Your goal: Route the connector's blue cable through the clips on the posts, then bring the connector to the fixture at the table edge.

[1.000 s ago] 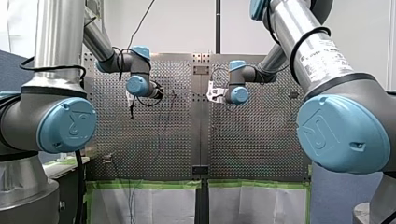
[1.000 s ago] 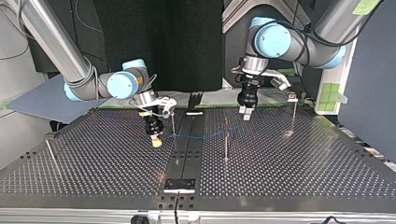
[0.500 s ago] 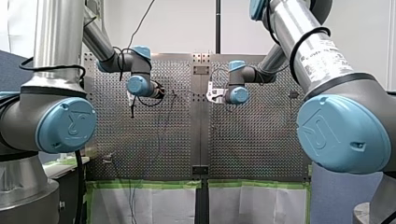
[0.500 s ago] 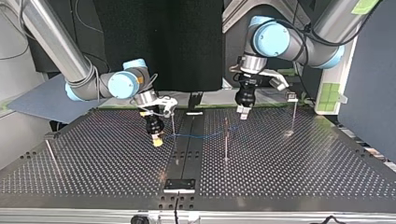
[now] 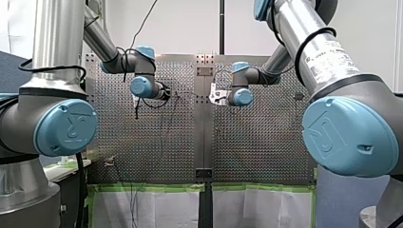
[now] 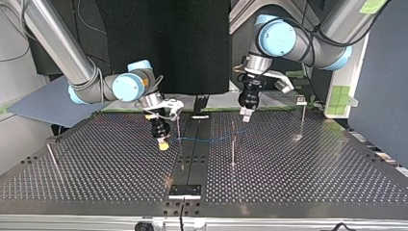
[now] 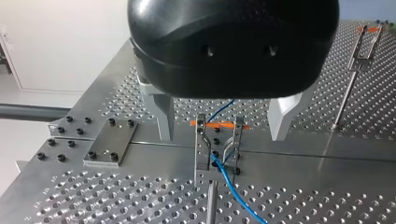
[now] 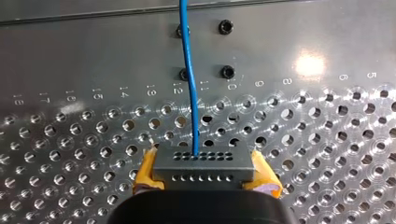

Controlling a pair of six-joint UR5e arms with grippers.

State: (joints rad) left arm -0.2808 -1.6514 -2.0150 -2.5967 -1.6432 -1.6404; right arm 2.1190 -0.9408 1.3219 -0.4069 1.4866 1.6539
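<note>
In the right wrist view, my right gripper (image 8: 204, 173) is shut on the grey connector (image 8: 202, 162), its yellow pads (image 8: 145, 173) on both sides. The blue cable (image 8: 189, 70) runs straight ahead from it. In the top view this gripper (image 6: 163, 143) hangs low over the plate, and the cable (image 6: 211, 140) stretches to the right toward a post (image 6: 233, 144). My left gripper (image 7: 224, 122) is open above a clip (image 7: 218, 148) on a post, with the blue cable (image 7: 229, 179) passing through the clip. In the top view it (image 6: 246, 113) hovers behind that post.
A thin post (image 6: 179, 129) stands just right of the connector. Other posts stand at the top view's right (image 6: 302, 120) and far left (image 6: 51, 157). A fixture plate (image 6: 184, 191) sits at the near table edge. Another clip post (image 7: 359, 46) shows beyond my left gripper.
My left gripper has drifted toward the top view's left, staying open. My right gripper holds the connector in nearly the same spot.
</note>
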